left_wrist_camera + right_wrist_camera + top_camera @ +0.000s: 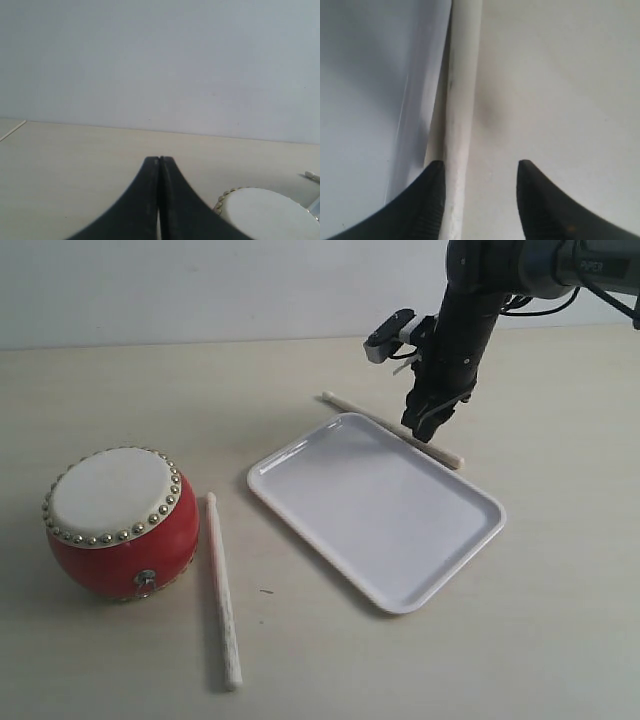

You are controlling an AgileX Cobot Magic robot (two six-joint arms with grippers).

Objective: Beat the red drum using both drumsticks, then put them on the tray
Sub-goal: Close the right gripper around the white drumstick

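A pale drumstick point(221, 585) lies beside the studded red drum point(120, 525). Behind the glossy tray point(380, 510) the right gripper point(428, 432), spread, seemingly straddles the other stick point(360, 410); left gripper point(159, 161) pinched shut.

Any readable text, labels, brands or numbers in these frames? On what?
Pale lettering on the right arm: too blurred to read.
No text visible on the red drum, the tray, the drumstick by the drum or the drumstick behind the tray.
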